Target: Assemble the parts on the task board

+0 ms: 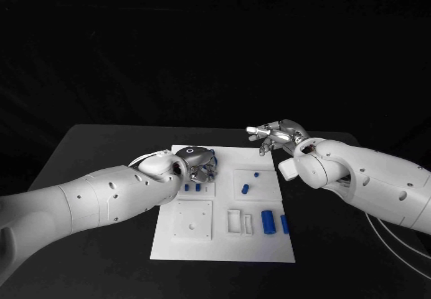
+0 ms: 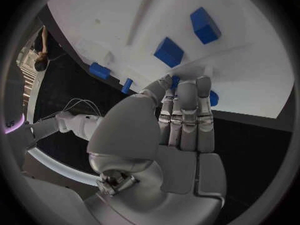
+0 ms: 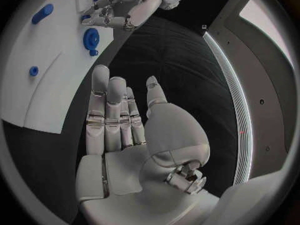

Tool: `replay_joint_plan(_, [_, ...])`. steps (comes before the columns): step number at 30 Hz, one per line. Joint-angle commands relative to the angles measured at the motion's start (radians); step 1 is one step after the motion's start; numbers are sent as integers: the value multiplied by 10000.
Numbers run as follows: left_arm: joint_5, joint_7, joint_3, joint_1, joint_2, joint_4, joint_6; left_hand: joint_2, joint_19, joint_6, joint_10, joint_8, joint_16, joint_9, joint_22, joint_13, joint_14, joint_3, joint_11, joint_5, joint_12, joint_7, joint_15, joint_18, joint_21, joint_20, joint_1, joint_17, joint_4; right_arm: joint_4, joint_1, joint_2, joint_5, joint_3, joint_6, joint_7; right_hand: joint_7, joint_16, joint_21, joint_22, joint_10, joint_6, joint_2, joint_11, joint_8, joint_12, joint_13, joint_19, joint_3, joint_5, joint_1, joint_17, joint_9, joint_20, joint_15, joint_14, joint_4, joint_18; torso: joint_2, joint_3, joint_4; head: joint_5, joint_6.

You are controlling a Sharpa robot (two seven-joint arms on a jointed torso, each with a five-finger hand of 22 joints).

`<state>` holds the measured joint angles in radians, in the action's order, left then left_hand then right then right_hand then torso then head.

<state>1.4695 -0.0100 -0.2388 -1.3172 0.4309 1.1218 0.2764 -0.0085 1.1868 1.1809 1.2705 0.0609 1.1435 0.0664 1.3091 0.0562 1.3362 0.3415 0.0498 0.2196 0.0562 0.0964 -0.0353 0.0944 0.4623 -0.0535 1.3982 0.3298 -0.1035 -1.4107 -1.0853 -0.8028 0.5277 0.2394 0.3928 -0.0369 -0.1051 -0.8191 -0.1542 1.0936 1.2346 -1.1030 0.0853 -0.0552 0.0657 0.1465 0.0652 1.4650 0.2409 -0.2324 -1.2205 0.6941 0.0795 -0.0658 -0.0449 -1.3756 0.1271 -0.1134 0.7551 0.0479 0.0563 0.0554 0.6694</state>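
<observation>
The white task board lies in the middle of the table. My left hand hovers over its far left part, fingers pointing down at the board beside two small blue parts. In the left wrist view the fingers lie straight and close together, tips at the board, and a bit of blue shows between thumb tip and fingers; whether it is held is unclear. A round blue part sits next to that hand. My right hand hangs past the board's far right corner, fingers spread, holding nothing.
Other blue parts lie on the board: two upright pieces at the near right, and two small ones on the plate at the far right. A square white plate occupies the near left. Black table surrounds the board.
</observation>
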Motion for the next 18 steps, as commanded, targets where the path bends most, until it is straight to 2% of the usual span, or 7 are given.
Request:
replay_joint_plan(1, [-317, -238, 18, 3, 146, 180, 525, -3, 52, 16, 7, 16, -66, -9, 216, 25, 55, 29, 5, 24, 19, 44, -19, 120, 49, -21, 123, 13, -86, 1, 3, 2, 68, 5, -136, 124, -12, -55, -57, -10, -13, -46, 28, 16, -14, -46, -14, 317, -23, 34, -37, -16, 14, 76, 79, 19, -28, -139, -5, 3, 18, 1, -35])
replay_joint_plan(5, [-954, -304, 126, 2, 411, 431, 459, -1, 7, -4, -15, 15, -113, -10, 203, 24, 28, -5, 7, -104, 18, 41, -17, 106, 67, -11, 57, 19, -70, 5, 4, -13, 68, 5, -148, 124, -12, -55, -57, -10, -13, -46, 28, 16, -14, -46, -14, 317, -23, 34, -37, -16, 14, 76, 79, 19, -28, -139, -23, 5, 46, 19, -63])
replay_joint_plan(9, [-1392, -290, 374, 1, 680, 640, 377, 3, -15, -24, -44, 16, -116, -9, 206, 25, 28, -52, 15, -104, 20, 50, -13, 91, 72, -14, 77, 41, -86, 13, 4, -28, 68, 5, -160, 120, -6, -57, -57, -16, -8, -65, 34, 18, -13, -51, -14, 314, -24, 31, -37, -26, 13, 74, 77, 20, -24, -136, -15, 19, 48, -12, -86])
replay_joint_plan(12, [-1587, -249, 537, -1, 911, 787, 287, -9, -29, -48, -74, 12, -125, -13, 205, 23, 25, -63, 25, -118, 16, 56, -9, 92, 70, -13, 92, 46, -104, 11, 4, -46, 68, 5, -166, 116, -5, -58, -56, -18, -3, -69, 34, 19, -14, -53, -14, 314, -23, 30, -33, -31, 12, 74, 77, 22, -23, -134, -23, 3, 55, -36, -91])
replay_joint_plan(13, [-1633, -232, 573, -3, 977, 825, 255, -9, -29, -48, -74, 12, -125, -13, 205, 23, 25, -63, 25, -118, 16, 56, -9, 92, 70, -13, 92, 46, -104, 12, 4, -49, 68, 5, -168, 115, -2, -57, -57, -19, 0, -75, 33, 21, -14, -55, -14, 315, -22, 30, -35, -33, 12, 73, 75, 23, -20, -134, -19, -8, 50, -43, -94])
replay_joint_plan(18, [-1780, -123, 710, -12, 1392, 1038, 126, -28, -48, -94, -123, 11, -142, -16, 210, 23, 19, -68, 43, -118, 16, 70, 1, 100, 84, -9, 137, 54, -142, 10, 4, -83, 68, 5, -171, 107, -2, -57, -57, -19, 0, -75, 33, 21, -14, -55, -14, 315, -22, 30, -35, -33, 12, 73, 75, 23, -20, -134, -55, -2, 96, 4, -65])
